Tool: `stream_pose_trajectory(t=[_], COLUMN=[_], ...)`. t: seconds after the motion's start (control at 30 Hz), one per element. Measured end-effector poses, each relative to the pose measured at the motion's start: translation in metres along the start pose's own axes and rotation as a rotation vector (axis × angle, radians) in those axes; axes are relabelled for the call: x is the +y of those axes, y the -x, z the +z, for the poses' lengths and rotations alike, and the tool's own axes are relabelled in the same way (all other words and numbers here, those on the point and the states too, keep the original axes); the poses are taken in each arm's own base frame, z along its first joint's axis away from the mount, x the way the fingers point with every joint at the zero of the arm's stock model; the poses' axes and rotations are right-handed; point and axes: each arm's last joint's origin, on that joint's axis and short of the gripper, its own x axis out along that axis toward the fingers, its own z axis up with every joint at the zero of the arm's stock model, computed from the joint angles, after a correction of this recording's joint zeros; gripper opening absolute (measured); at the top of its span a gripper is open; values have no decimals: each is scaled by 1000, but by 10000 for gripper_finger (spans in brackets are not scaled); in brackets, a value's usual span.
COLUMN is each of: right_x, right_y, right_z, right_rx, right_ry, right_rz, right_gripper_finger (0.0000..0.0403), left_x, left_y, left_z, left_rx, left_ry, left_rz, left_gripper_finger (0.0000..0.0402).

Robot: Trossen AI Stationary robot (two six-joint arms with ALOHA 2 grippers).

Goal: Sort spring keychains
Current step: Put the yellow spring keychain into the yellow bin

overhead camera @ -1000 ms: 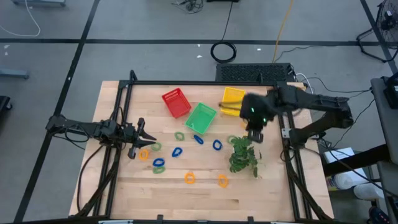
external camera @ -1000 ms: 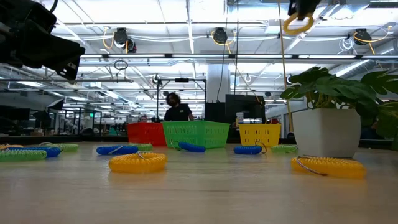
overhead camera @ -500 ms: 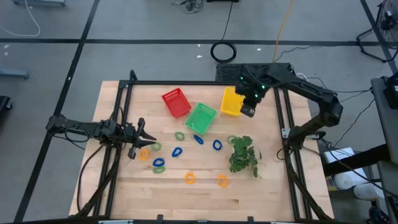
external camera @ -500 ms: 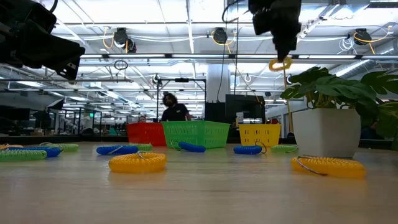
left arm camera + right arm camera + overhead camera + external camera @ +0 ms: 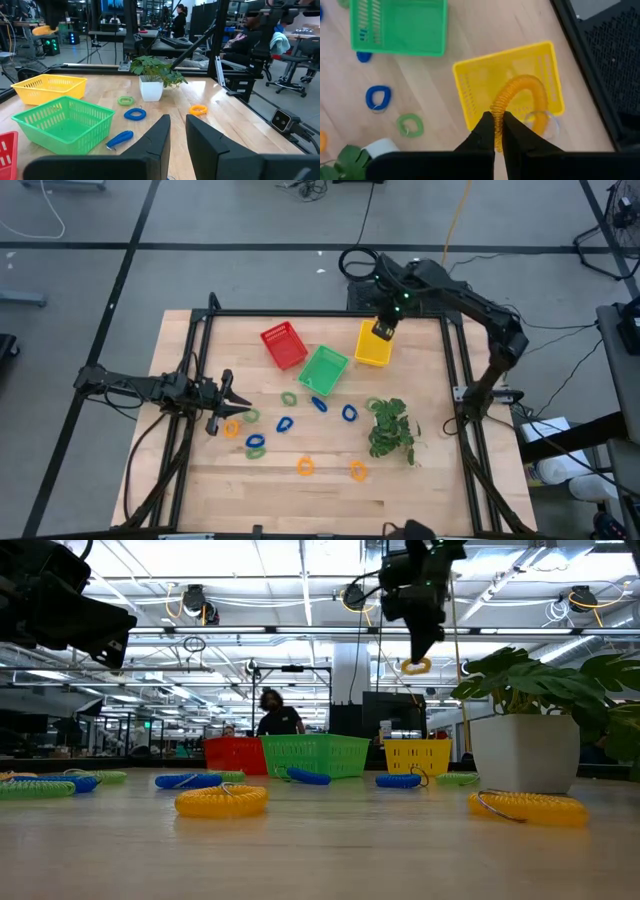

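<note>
The right arm reaches out long across the far edge of the table, its right gripper (image 5: 495, 131) held high in the air and pointing down, fingers clamped on an orange spring keychain (image 5: 520, 95) that arcs out beyond the fingertips. Directly below the fingertips sits the yellow mesh basket (image 5: 470, 87), with the coil hanging over its open middle and not touching it. In the low view the coil (image 5: 415, 666) dangles under the gripper, well above the basket (image 5: 417, 755).

The left arm is held well above the table at its left side, its left gripper (image 5: 232, 403) level above the wood, fingers slightly apart and holding nothing. Ahead of those fingers stand the green mesh basket (image 5: 62, 122) and the potted plant sprig (image 5: 152, 75). Loose spring keychains (image 5: 283, 424) in orange, green and blue lie scattered on the wood between the two arms.
</note>
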Motion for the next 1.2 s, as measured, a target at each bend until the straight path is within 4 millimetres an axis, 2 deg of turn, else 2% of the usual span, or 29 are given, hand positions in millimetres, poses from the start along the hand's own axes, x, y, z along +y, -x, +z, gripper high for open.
stream_pose_trajectory(t=[0.3,0.53,1.2], right_x=[-6,-7,1], right_y=[-35,-61,-149], right_z=[11,11,-24], right_rx=[86,69,104], right_ry=[25,56,179], right_rz=[13,-4,-77], right_gripper_finger=[0,0,0], left_x=[0,0,0], left_y=[0,0,0], left_z=[0,0,0], left_rx=[0,1,0], left_ry=[0,0,0], left_rz=[0,0,0], left_gripper_finger=[67,67,67])
